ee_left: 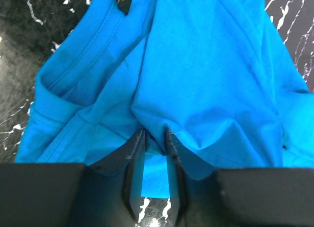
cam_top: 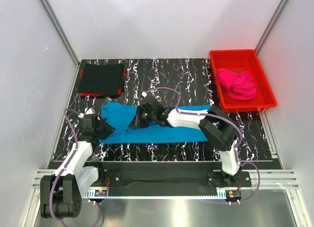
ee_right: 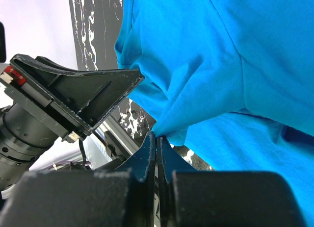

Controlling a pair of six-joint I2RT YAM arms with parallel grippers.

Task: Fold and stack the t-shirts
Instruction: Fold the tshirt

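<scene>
The turquoise-blue t-shirt (cam_top: 162,133) lies stretched across the middle of the mat, its left part bunched and lifted. My left gripper (cam_top: 101,125) is closing on a pinched fold of it at the left end, as the left wrist view shows (ee_left: 154,138), with the cloth (ee_left: 206,80) draped over the fingertips. My right gripper (cam_top: 139,120) reaches left over the shirt and is shut on a cloth edge (ee_right: 157,137) of the blue shirt (ee_right: 221,50). The black t-shirt (cam_top: 101,79) lies as a flat folded square at the back left. The hot pink t-shirt (cam_top: 238,84) lies crumpled in the red bin.
The red plastic bin (cam_top: 262,82) stands at the back right of the black marbled mat (cam_top: 186,75). Red edges show under the black square. White walls enclose the table. My left gripper's body (ee_right: 83,97) shows close by in the right wrist view.
</scene>
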